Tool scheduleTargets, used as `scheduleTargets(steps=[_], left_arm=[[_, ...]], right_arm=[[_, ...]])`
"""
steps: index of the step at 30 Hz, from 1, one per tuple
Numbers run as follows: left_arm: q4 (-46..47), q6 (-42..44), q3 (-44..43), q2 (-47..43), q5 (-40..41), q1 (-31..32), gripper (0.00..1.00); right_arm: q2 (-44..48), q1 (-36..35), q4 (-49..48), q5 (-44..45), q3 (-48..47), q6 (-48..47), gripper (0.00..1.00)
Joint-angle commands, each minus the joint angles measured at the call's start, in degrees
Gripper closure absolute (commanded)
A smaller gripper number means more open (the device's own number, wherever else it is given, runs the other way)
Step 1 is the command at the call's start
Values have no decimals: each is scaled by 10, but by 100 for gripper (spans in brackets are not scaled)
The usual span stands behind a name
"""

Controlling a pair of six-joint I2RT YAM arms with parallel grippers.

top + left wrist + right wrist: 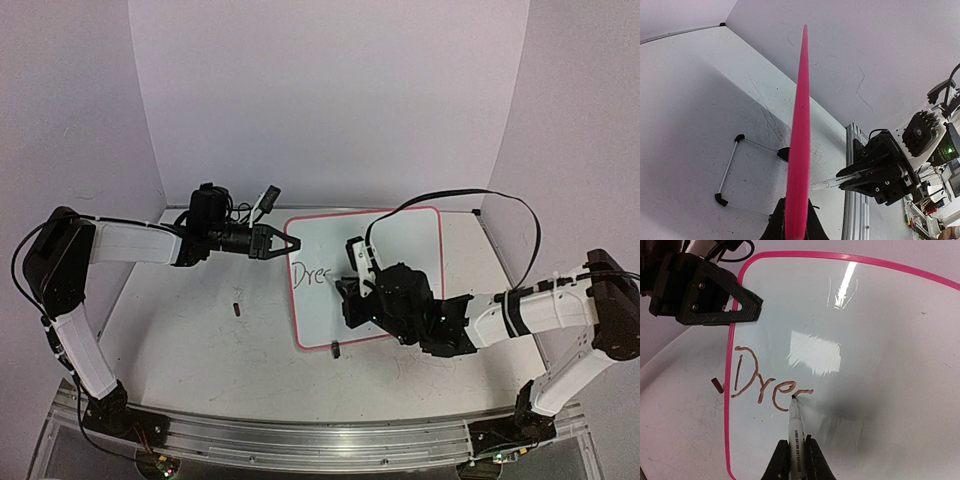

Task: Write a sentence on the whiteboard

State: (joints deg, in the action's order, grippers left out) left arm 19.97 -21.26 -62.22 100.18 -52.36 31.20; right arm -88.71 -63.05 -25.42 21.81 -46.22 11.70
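The whiteboard (400,262) with a pink rim lies tilted on the table in the top view and fills the right wrist view (865,340). The sentence (767,380) reads "Dre" plus the start of another letter, in reddish strokes near the board's left edge; it also shows in the top view (309,274). My right gripper (796,452) is shut on a white marker (796,430) whose tip touches the board at the last stroke. My left gripper (285,243) is shut on the board's pink edge (800,125), seen edge-on.
A small dark marker cap (237,309) lies on the table left of the board, also in the right wrist view (717,385). A black clip foot (335,349) sits at the board's near edge. A wire stand (735,170) shows under the board.
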Motion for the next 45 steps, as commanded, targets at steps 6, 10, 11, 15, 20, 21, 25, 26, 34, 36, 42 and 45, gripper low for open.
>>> scheduleTargets(steps=[6,10,11,15,20,21,25,26,34,36,42,45], left_arm=[[-3,-6,-6,-9,7,1,100],[-3,-6,-7,-9,7,1,100],[-3,-6,-7,-9,7,1,100],[-3,-6,-7,-8,8,1,100],[-3,-6,-6,-9,7,1,100],[-3,-6,-6,-8,7,1,100],[-3,-6,-6,-9,7,1,100],[-3,-6,-6,-9,7,1,100],[-3,-5,-6,-13,7,1,100],[-3,-5,-6,-14,8,1,100],[-3,-5,-5,-14,7,1,100],[-3,-5,-5,-14,7,1,100]], right_arm=[[12,1,29,2,13,8,100],[18,1,32,3,19,8,100],[20,1,33,3,19,9,100],[25,1,37,5,23,8,100],[27,1,35,19,22,8,100],[26,1,30,22,20,8,100],[19,2,11,32,5,5,100],[16,2,6,35,1,4,100],[12,9,-5,52,-14,-1,100],[10,9,-5,52,-17,-3,100],[7,11,-8,53,-21,-9,100],[11,11,-5,47,-17,-8,100]])
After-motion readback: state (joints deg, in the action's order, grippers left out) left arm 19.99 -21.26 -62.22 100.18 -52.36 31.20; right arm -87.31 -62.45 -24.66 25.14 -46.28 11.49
